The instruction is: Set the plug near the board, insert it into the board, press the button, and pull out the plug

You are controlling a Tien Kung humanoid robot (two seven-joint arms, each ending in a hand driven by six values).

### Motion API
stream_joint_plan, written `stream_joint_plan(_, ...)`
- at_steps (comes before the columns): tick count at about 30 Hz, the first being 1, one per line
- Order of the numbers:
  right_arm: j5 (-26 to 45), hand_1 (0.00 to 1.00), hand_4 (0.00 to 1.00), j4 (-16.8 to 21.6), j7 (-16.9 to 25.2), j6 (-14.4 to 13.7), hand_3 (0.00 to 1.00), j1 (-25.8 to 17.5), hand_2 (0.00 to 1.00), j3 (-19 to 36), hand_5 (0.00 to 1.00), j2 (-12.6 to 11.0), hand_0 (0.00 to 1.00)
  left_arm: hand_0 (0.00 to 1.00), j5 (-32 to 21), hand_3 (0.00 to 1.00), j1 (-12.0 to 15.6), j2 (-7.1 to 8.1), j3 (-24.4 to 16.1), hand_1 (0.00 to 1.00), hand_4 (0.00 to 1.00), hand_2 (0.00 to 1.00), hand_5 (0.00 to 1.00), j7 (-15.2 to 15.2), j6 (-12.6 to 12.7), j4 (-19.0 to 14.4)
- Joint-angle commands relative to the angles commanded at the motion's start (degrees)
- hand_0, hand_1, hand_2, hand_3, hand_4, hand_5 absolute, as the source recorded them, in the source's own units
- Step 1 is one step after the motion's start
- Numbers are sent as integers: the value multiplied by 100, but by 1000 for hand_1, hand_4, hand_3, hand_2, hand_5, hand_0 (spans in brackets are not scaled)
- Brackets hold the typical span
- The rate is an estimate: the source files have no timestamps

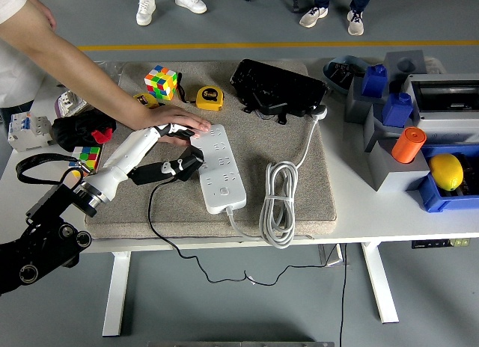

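Plug (174, 168) in left hand (177, 149), touching board (219, 167)

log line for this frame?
left hand | shut on black plug | at power strip left edge | person's hand steadies strip | right arm absent

A mat (299, 190) lies on the tabletop (389, 220). On the mat's middle lies the power strip (221, 167), running from far left to near right. Its coiled cable (278, 201) lies just right of it. The plug (179, 166) sits at the strip's left edge, with the robot's left hand (161, 141) on it. A person's hand (176, 121) rests just beyond, touching the strip's far end. Farther back on the mat lie a puzzle cube (161, 82), a tape measure (210, 98) right of it, and a flat case (277, 89) farther right. Bins (441, 175) stand along the tabletop's right side.
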Motion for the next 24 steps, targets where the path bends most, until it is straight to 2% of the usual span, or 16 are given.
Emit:
stream_joint_plan(3, 4, 696, 998, 0, 0, 0, 570, 13, 667, -19, 491, -4, 697, 741, 130, 760, 28, -14, 67, 765, 790, 756, 959, 207, -27, 17)
stream_joint_plan(12, 14, 696, 998, 2, 2, -1, 571, 4, 667, -37, 492, -13, 698, 738, 158, 756, 14, -72, 199, 762, 804, 752, 959, 265, -39, 140)
stream_joint_plan(24, 13, 696, 998, 10, 2, 2, 570, 11, 667, -38, 493, -4, 698, 738, 68, 757, -130, -215, 315, 762, 807, 753, 960, 363, 13, 603)
